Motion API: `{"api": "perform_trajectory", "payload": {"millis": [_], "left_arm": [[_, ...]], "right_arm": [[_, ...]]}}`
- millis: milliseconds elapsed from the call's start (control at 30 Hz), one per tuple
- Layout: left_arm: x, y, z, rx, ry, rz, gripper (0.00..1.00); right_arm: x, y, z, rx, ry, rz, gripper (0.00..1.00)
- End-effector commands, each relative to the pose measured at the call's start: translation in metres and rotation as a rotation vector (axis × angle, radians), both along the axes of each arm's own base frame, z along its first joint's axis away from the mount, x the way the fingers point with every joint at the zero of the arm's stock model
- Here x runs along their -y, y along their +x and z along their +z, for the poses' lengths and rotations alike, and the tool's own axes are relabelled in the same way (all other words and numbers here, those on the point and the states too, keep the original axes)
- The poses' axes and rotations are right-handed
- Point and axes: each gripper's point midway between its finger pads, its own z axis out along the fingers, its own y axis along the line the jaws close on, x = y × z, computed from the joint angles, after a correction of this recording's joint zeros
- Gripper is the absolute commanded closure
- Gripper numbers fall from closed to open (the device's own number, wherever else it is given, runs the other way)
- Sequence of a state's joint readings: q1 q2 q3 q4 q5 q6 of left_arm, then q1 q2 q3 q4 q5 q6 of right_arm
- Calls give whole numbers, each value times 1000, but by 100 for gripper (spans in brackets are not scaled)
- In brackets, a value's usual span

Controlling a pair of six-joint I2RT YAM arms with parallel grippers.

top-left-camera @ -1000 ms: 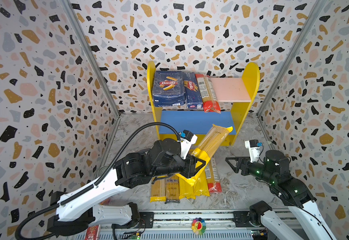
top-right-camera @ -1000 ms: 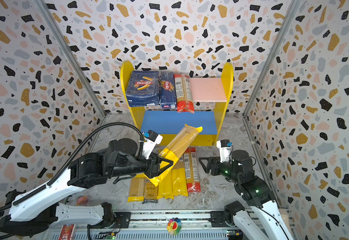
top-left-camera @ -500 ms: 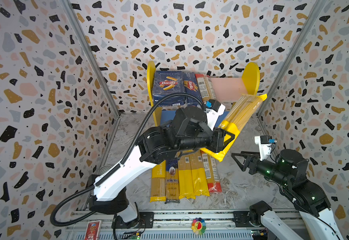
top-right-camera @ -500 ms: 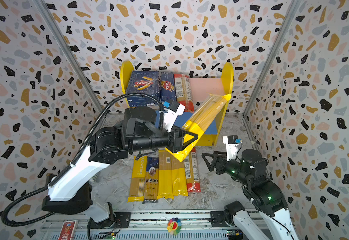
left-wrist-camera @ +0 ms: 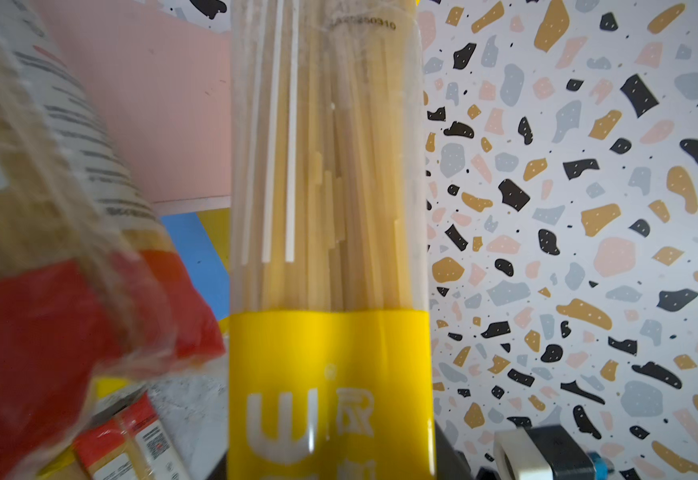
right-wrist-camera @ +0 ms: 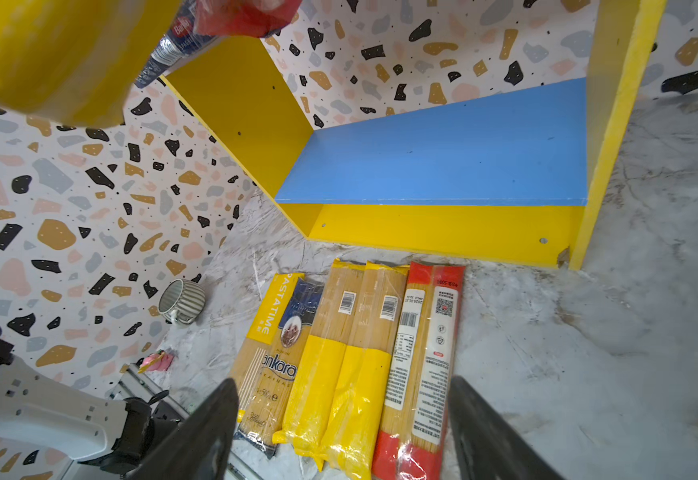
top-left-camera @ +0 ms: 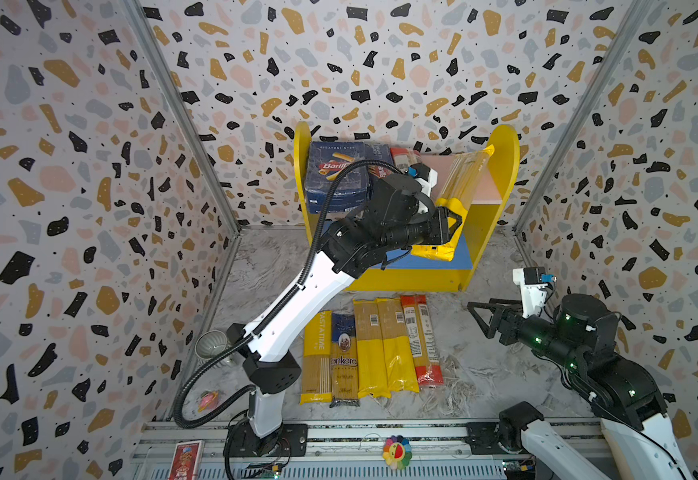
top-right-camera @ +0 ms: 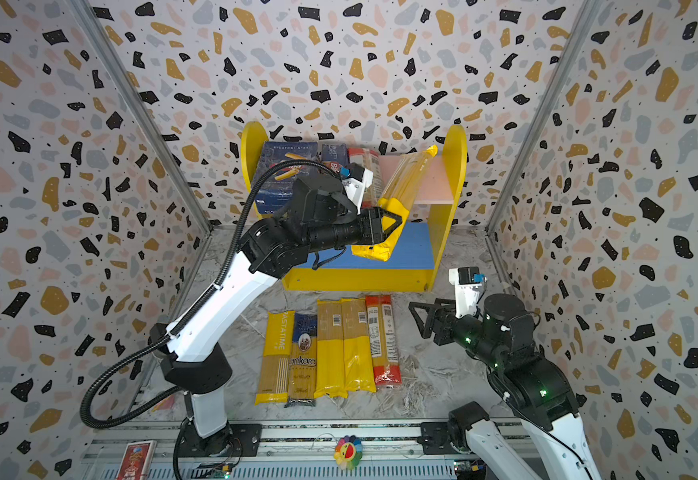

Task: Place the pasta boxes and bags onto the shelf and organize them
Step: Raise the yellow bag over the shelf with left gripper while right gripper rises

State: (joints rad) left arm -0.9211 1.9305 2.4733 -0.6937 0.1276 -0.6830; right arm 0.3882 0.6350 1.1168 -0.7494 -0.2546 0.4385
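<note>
Spaghetti bag with yellow ends [top-left-camera: 461,183] sits right of centre in both top views, tilted. Its upper end is over the pink upper board [top-left-camera: 484,189] of the shelf [top-left-camera: 503,166], and its lower end hangs in front of the blue lower board [right-wrist-camera: 442,153]. Contact with either board cannot be determined. Left gripper [top-left-camera: 455,217] is clamped on the yellow band. Wide Barilla box [top-left-camera: 334,178], narrow Barilla box [top-left-camera: 380,151] and one red-ended bag [top-left-camera: 403,156] occupy the upper board's left portion. A row of bags [top-left-camera: 370,353] lies on the floor, lower centre. Right gripper [top-left-camera: 478,320], lower right, has its jaws apart and holds nothing.
</note>
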Motion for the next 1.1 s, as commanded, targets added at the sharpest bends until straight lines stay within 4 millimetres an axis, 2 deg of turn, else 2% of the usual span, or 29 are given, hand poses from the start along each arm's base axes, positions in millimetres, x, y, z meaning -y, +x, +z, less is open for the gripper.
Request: {"api": "perform_trajectory", "payload": {"millis": [0,200,400,500,567,667,800,867,1067], "left_arm": [[-11,-19,126,209,-397,-86,100],[-8,9,137,195,-529,-80,100],[-16,19,152,211,-616,-51,100],[-17,22,154,211,-638,-51,100],[-15,21,153,210,-646,-63,100],[-12,26,151,198,-668,-63,100],[-3,33,144,165,-687,-68,100],[1,35,138,146,-685,-77,100],[5,31,125,106,-668,-91,100]], "right_arm": [[10,2,12,45,-45,-40,21],[12,8,14,56,-63,-60,21],[11,15,13,58,-86,-59,21],[7,19,15,82,-86,-46,21],[2,20,25,133,-59,-24,20],[-4,22,53,236,9,-3,20],[0,29,90,378,79,-52,21],[1,30,102,443,98,-61,22],[-12,37,116,545,180,-10,19]]}}
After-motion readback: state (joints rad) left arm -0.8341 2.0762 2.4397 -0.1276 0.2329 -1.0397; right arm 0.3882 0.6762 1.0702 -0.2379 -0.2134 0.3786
